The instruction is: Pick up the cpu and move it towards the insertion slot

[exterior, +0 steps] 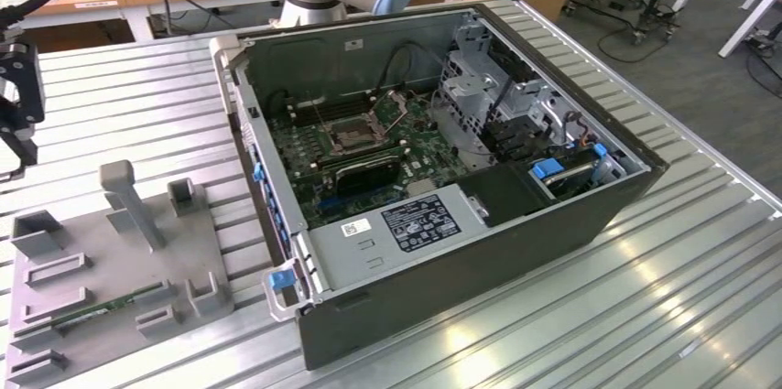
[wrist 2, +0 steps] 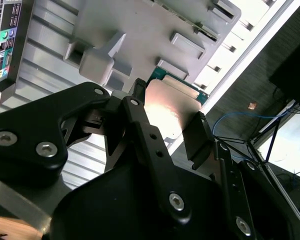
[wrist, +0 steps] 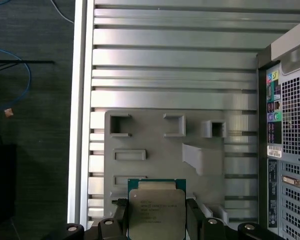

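The cpu point(wrist: 156, 212) is a flat square chip with a silvery face and a green rim, and it is held above the grey tray point(wrist: 155, 135). My gripper point(wrist: 157, 222) is shut on it, one black finger on each side edge. The second wrist view has the cpu point(wrist 2: 167, 107) between the same fingers point(wrist 2: 140, 120), pale face lit. In the exterior view my gripper point(exterior: 17, 146) hangs at the exterior view's left edge, above the table and beyond the tray point(exterior: 123, 252). The insertion slot point(exterior: 354, 137), a square silver-framed socket, lies on the motherboard inside the open computer case point(exterior: 489, 252).
The case walls rise around the motherboard, with a power supply point(exterior: 409, 224) and drive cages point(exterior: 514, 114) inside. A green memory stick point(exterior: 104, 307) lies in the tray, which has upright posts point(exterior: 128, 201). The ribbed metal table point(exterior: 635, 316) ends just beyond the gripper.
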Motion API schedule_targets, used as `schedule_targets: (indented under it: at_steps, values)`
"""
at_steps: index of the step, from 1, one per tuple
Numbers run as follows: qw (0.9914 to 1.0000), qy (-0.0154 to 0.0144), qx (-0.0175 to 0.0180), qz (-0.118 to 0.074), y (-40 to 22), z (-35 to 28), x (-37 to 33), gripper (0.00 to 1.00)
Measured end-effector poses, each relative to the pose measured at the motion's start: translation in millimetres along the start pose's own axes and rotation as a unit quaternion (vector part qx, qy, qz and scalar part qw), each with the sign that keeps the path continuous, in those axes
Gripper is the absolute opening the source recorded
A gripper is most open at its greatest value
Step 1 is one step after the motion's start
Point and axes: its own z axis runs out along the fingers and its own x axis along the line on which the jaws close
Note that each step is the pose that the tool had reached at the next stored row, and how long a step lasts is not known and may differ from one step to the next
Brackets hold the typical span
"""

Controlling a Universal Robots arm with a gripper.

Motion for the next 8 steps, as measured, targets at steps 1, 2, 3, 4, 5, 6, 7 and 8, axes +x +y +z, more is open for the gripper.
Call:
schedule_targets:
  at_steps: [1, 2, 3, 4, 5, 6, 7, 8]
  values:
    - [1.0, 0.0, 0.0, 0.0, 0.0, 0.0, -1.3, 0.55]
    - [1.0, 0.0, 0.0, 0.0, 0.0, 0.0, -2.6, 0.55]
    - [1.0, 0.0, 0.0, 0.0, 0.0, 0.0, -3.9, 0.55]
    - [1.0, 0.0, 0.0, 0.0, 0.0, 0.0, -5.2, 0.55]
    - [1.0, -0.0001, 0.0, 0.0, 0.0, 0.1, -6.4, 0.55]
    - [1.0, -0.0001, 0.0, 0.0, 0.0, 0.1, -7.7, 0.55]
    - [1.0, 0.0, 0.0, 0.0, 0.0, 0.0, -8.9, 0.55]
    - [1.0, 0.0, 0.0, 0.0, 0.0, 0.1, -10.0, 0.55]
